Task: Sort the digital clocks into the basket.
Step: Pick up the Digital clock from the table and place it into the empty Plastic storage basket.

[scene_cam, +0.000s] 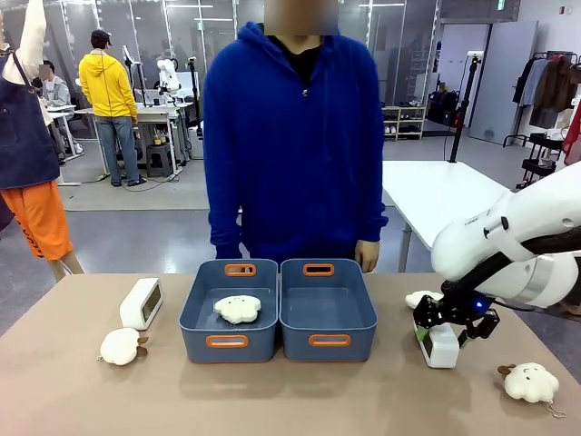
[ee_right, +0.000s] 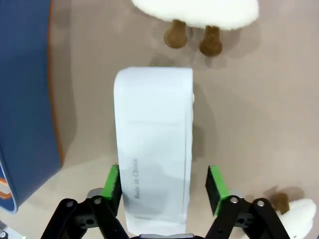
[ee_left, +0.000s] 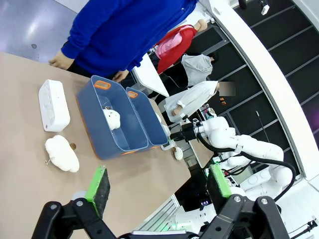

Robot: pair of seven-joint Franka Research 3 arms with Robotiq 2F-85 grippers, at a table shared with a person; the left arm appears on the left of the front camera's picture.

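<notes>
**Item 1 – first digital clock** (scene_cam: 442,345): white, rounded block. It rests on the table (scene_cam: 300,400) to the right of the right basket (scene_cam: 368,313) and clear of it. In the right wrist view the clock (ee_right: 154,144) runs lengthwise between the fingers, with small print on the face turned to the camera.

**Item 2 – right gripper** (scene_cam: 451,329): lowered over item 1. In its own view the right gripper (ee_right: 163,181) straddles the near end of the clock. One green pad (ee_right: 112,181) is against the clock's side, and the other pad (ee_right: 215,183) stands off it with bare table showing between. The jaws are spread wider than the clock and do not clamp it.

**Item 3 – second digital clock** (scene_cam: 141,302): on the table just left of the left basket (scene_cam: 195,313), dark face angled toward the baskets, well apart from both grippers.

**Item 4 – left gripper** (ee_left: 159,183): high above the table, jaws wide apart with nothing between them.

**Item 5 – baskets:** two slate-blue bins side by side and touching at mid-table.

**Item 6 – plush toys, cream:**
- One plush toy (scene_cam: 238,309) lies inside the left basket.
- One plush toy (scene_cam: 121,346) lies near item 3.
- One plush toy (scene_cam: 419,298) lies just behind item 1.
- One plush toy (scene_cam: 531,381) lies at the table's right front.

**Item 7 – person** (scene_cam: 290,136): in a blue hoodie, standing at the far edge behind the baskets.
</notes>
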